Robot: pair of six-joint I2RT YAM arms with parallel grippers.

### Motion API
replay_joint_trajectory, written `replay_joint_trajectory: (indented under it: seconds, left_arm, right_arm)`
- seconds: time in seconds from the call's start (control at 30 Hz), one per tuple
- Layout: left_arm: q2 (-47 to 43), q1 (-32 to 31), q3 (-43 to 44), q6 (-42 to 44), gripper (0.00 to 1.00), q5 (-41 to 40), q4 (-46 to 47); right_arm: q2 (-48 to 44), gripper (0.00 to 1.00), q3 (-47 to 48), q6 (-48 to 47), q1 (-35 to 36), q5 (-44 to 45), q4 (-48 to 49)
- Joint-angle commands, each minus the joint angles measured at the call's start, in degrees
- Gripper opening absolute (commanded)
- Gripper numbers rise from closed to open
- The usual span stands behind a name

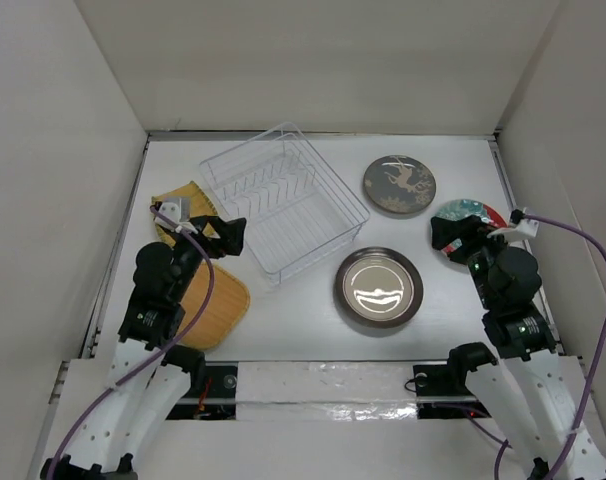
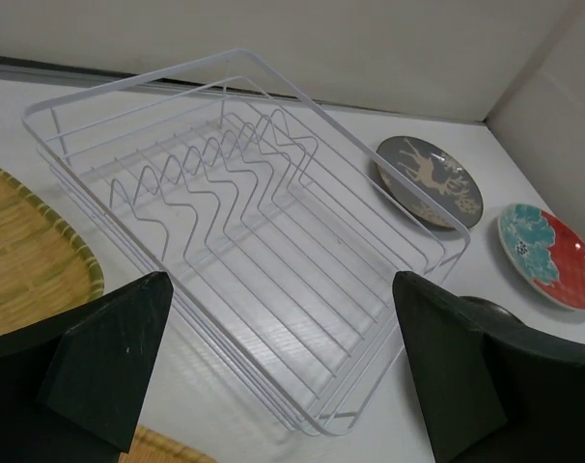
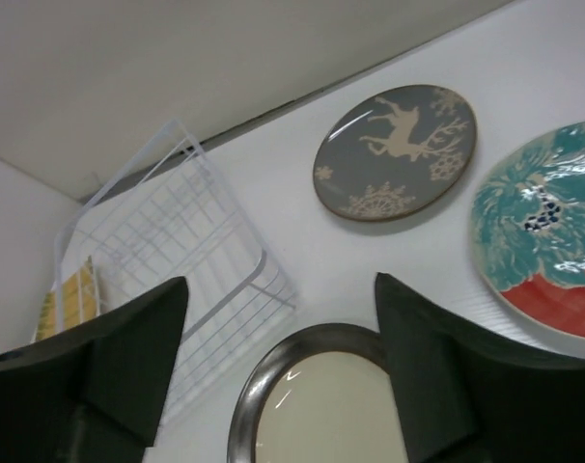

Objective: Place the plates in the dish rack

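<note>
Because the rack [image 1: 283,200] at twelve o'clock held nothing, all loading was left: dark plate [image 1: 399,185], red plate [image 1: 470,209] and silver plate [image 1: 379,288] at three o'clock, yellow plates [image 1: 228,305] at nine. Both jaws were apart, empty.

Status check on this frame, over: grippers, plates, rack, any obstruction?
Open and empty: left gripper, right gripper. No plates in rack yet; all five flat on table. Nothing blocking rack.

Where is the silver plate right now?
Top view: the silver plate lies flat right of centre, beside the dish rack's near corner, below the dark plate.
</note>
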Motion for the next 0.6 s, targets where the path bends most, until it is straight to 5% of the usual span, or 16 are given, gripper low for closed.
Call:
replay_joint_trajectory:
  seconds: [0.0, 0.03, 0.3, 0.33, 0.37, 0.43, 0.53, 0.57]
  left_arm:
    - [5.36, -0.21, 1.57, 0.61, 0.99, 1.98, 0.53]
    - [5.89, -0.21, 1.49, 0.70, 0.99, 2.17, 1.23]
    - [-0.07, -0.21, -0.53, 2.81, 0.99, 0.33, 2.99]
    - [-1.13, -0.21, -0.97, 2.98, 0.99, 0.24, 4.04]
    - [-2.79, -0.21, -1.50, 3.07, 0.99, 0.06, 4.48]
    - [-3.60, -0.21, -1.94, 3.33, 0.99, -0.90, 4.40]
    - [-3.60, -0.21, -1.94, 3.51, 0.98, -0.38, 3.96]
    - [-2.99, -0.21, -1.77, 3.60, 0.90, 0.14, 3.96]
  right_arm:
    - [-0.11, 0.87, 2.88, 0.33, 0.28, -8.52, -4.20]
    - [-0.20, 0.99, 3.58, 0.15, 0.28, -9.31, -4.90]
    - [-3.71, 1.00, 6.31, -3.01, 0.81, -13.44, -4.57]
    - [-3.98, 0.86, 6.40, -3.88, 0.81, -15.19, -4.04]
    - [-3.54, 0.62, 6.49, -3.98, 0.81, -15.12, -4.03]
    - [-2.40, 0.00, 6.93, -1.98, 0.81, -12.15, -6.22]
    - [0.41, 0.00, 4.38, -0.13, 0.81, -7.94, -5.09]
    - [1.46, 0.00, 4.03, 0.84, 0.81, -7.22, -4.74]
